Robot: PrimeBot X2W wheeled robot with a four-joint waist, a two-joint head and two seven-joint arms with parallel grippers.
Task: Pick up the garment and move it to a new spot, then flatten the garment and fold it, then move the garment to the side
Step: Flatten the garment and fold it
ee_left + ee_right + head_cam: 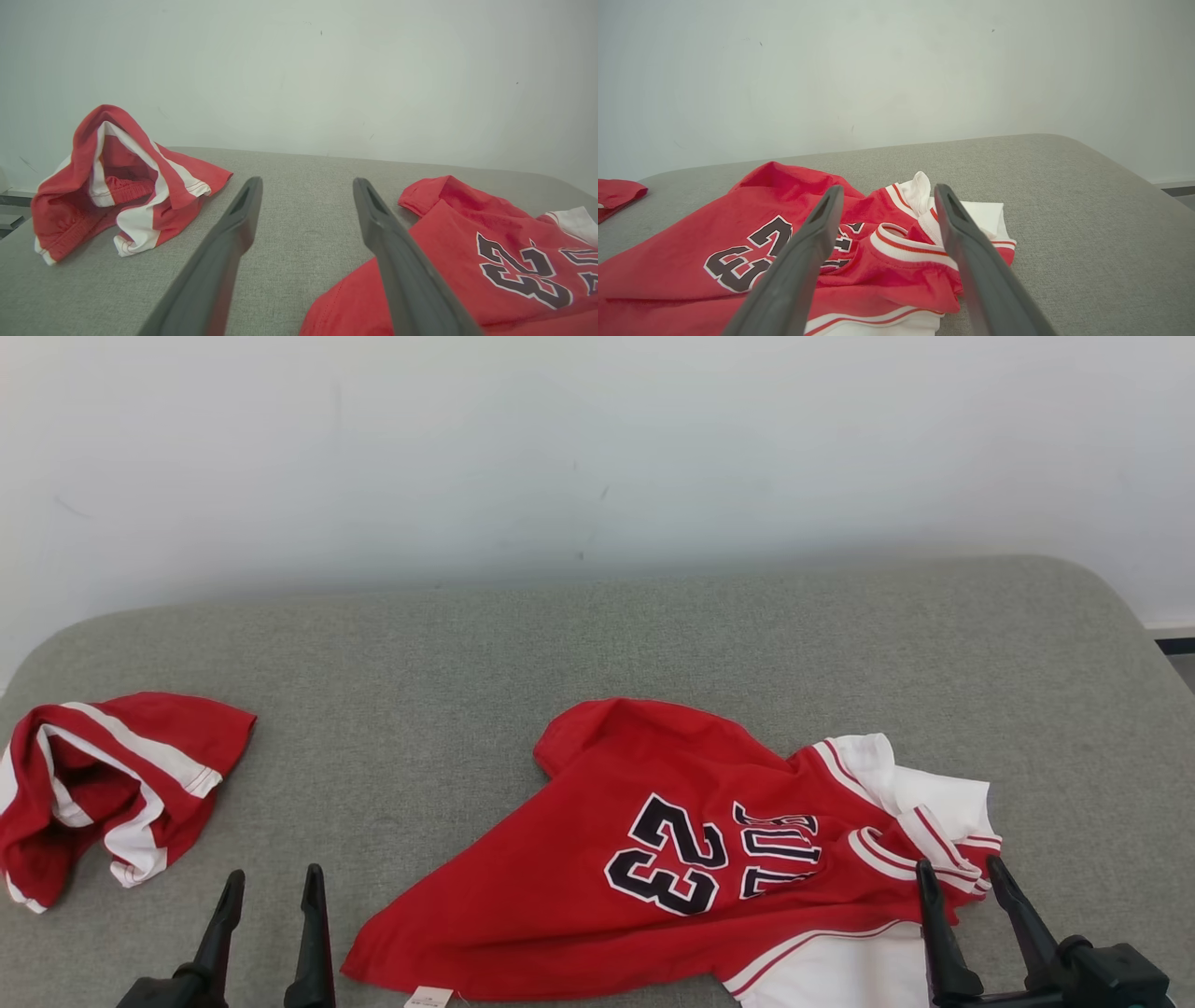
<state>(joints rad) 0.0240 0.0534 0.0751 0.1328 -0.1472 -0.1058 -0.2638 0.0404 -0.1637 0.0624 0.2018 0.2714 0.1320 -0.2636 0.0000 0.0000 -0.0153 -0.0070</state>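
On a cushion [597,644], a crumpled jersey [579,877] is spread.
Left gripper [273,873] and right gripper [960,863] are held wide, likely for pickup.

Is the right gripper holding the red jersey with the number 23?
No, the right gripper stands open over the jersey, with no cloth pinched between its two fingers.

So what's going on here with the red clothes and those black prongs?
A two-armed robot is set to tidy clothes on a grey padded table. A crumpled red jersey numbered 23 lies in front of it, and bunched red and white shorts sit to its left. Both grippers are open and empty: the left gripper is over bare table, the right gripper by the jersey's collar. Nothing is picked up yet.
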